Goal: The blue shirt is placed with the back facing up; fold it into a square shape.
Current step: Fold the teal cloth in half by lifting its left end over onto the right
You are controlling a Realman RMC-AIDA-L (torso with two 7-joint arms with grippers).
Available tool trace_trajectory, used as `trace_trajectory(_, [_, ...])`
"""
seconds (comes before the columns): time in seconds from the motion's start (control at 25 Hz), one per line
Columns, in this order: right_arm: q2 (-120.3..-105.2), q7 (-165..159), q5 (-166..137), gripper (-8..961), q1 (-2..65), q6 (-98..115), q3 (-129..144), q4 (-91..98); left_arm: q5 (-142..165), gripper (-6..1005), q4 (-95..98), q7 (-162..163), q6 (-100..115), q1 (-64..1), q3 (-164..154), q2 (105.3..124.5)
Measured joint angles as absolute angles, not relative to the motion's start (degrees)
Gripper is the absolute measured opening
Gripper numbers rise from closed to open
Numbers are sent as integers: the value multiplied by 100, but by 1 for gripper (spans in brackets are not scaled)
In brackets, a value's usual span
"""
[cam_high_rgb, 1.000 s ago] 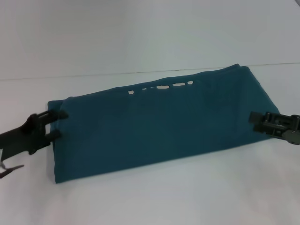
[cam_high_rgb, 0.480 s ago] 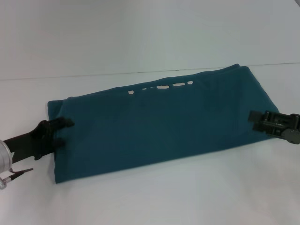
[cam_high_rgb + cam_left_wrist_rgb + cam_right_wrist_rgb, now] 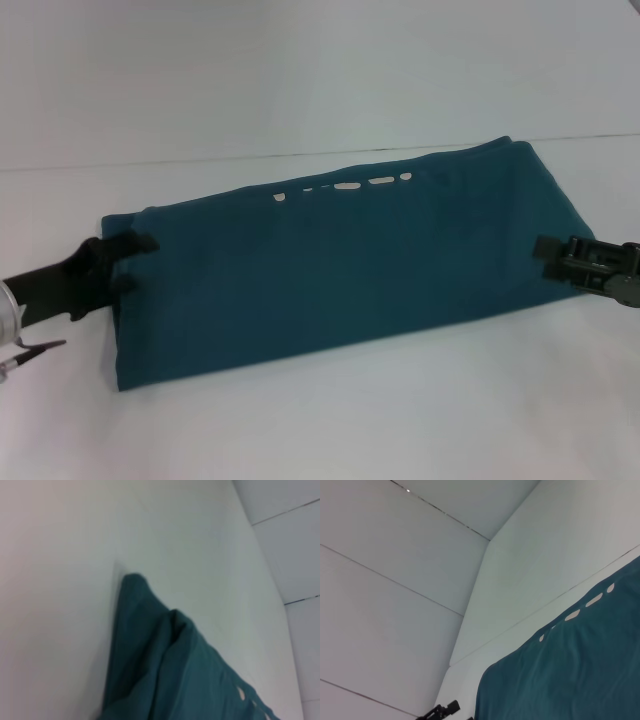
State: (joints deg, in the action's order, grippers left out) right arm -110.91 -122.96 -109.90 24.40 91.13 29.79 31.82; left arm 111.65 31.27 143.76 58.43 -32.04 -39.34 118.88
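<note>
The dark teal-blue knit T-shirt (image 3: 340, 265) lies folded into a long band across the white table (image 3: 330, 425). My left gripper (image 3: 132, 262) hovers over its left edge, fingers spread. My right gripper (image 3: 548, 256) hovers open over the right edge.

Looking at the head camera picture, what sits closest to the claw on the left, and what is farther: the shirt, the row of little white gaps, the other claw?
1. blue shirt, at the left gripper.
2. row of white gaps, mid-shirt, far edge.
3. right gripper, opposite end.
</note>
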Motion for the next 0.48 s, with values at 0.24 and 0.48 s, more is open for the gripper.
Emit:
trace_trajectory(0.24, [-11098, -12289, -10989, 758, 2440, 9110, 2979, 3182, 11228, 753, 3107, 14442, 5675, -3323, -3964, 11851])
trace_trajectory(0.48, [-11103, -12299, -10993, 758, 2427, 9106, 2979, 3181, 11409, 756, 2900, 14435, 5387, -3431, -4055, 11830])
